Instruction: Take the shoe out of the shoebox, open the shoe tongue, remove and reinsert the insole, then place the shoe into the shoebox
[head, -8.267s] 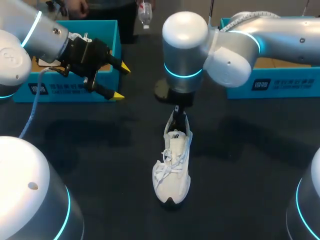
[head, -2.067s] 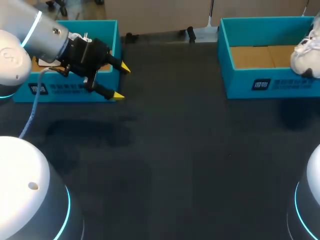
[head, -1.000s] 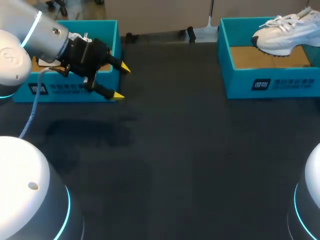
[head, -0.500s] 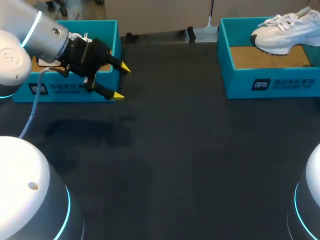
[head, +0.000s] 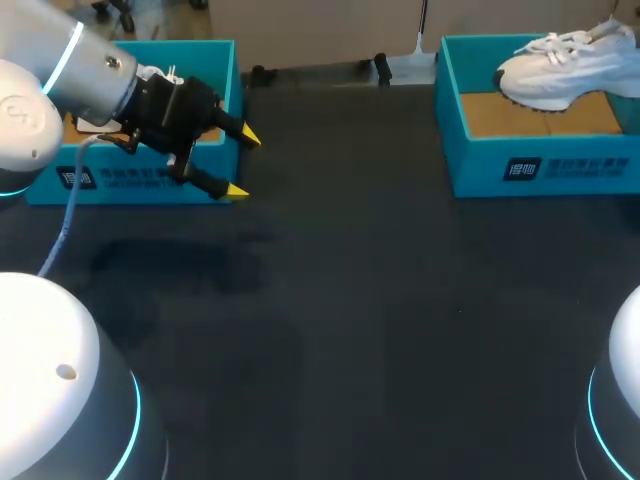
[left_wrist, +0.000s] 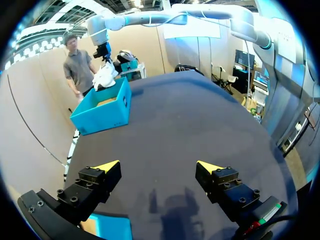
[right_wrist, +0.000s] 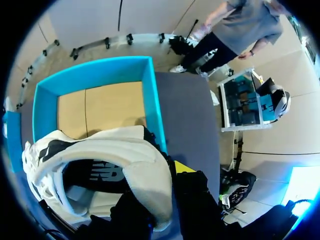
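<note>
White shoe (head: 560, 72) up in the air over the open shoebox (head: 540, 165) at the far right of the table (head: 350, 300), toe pointing toward the table's middle. Right gripper (right_wrist: 159, 192) pinching the heel collar: one yellow-tipped finger (right_wrist: 183, 167) outside the heel, the other tucked inside the shoe, with the box's cardboard floor beneath. Seen from the left wrist, shoe dangling just above the box's rim. Left gripper (head: 243, 163) hanging just beside the second teal box (head: 130, 182) at the far left, well apart from the shoe, fingers spread wide.
</note>
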